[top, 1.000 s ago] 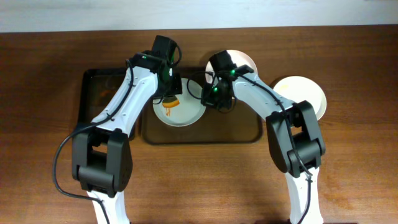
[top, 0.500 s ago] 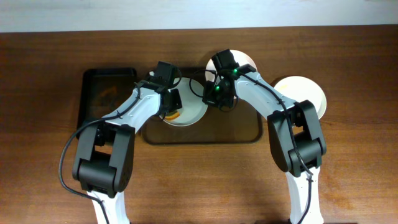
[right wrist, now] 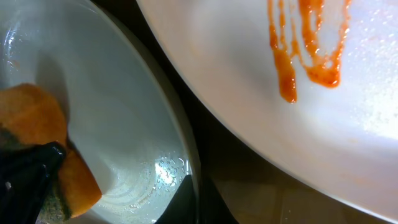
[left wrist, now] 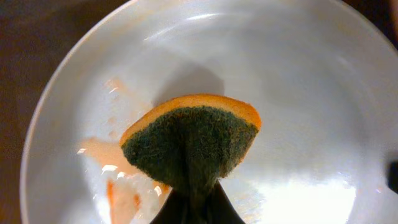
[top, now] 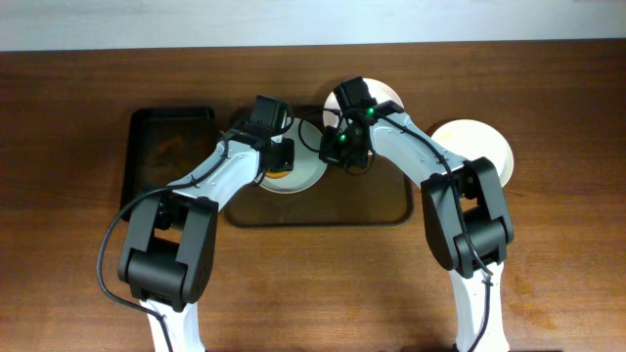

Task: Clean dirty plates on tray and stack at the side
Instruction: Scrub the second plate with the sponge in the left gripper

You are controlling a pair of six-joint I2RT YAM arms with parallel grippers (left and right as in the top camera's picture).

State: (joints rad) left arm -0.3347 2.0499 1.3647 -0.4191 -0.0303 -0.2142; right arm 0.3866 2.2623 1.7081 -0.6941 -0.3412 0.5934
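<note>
A white plate (top: 305, 168) lies on the brown tray (top: 372, 207). My left gripper (top: 277, 159) is shut on an orange sponge with a green scouring side (left wrist: 194, 140) and presses it on this plate (left wrist: 298, 93), beside an orange sauce smear (left wrist: 118, 183). My right gripper (top: 337, 149) is shut on the plate's right rim (right wrist: 189, 186). A second plate (top: 387, 97) with red sauce streaks (right wrist: 308, 43) lies just behind, partly under the right arm. A third plate (top: 479, 147) sits on the table to the right of the tray.
A smaller black tray (top: 171, 147) lies left of the brown tray. The two arms meet closely over the back of the brown tray. The wooden table (top: 313, 284) extends to the front.
My left gripper has lowered the sponge onto the plate. My right gripper has stayed on the plate's rim.
</note>
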